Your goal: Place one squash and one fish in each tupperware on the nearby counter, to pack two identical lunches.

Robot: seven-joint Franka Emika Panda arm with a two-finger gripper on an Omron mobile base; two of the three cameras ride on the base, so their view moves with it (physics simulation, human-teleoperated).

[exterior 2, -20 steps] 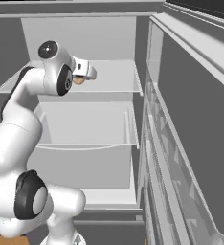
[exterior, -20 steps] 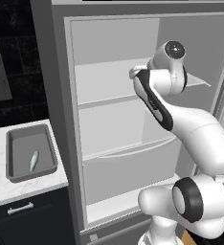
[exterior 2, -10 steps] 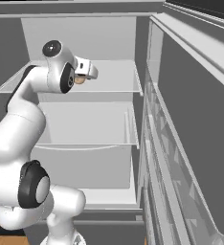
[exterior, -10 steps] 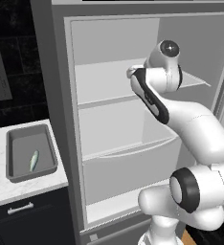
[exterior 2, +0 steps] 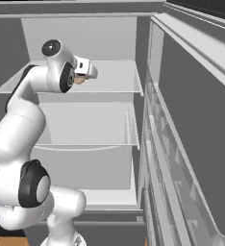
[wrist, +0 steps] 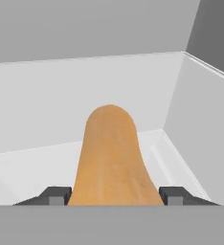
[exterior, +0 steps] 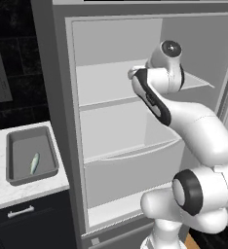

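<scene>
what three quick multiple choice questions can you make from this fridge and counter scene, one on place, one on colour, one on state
1. Where does the fish lie?
A. in the grey tupperware on the counter
B. on a fridge shelf
C. on the floor

2. What colour is the squash between the gripper fingertips?
A. green
B. orange-tan
C. purple

3. How does the fridge stand?
A. door shut
B. door open, arm reaching onto the upper shelf
C. door open, arm folded away from it

Answers:
1. A, the left base view shows the slim fish inside the tray beside the fridge.
2. B, the hand view shows an orange-tan body between the two dark fingertips.
3. B, both base views show the open interior with the gripper over the upper shelf.
</scene>
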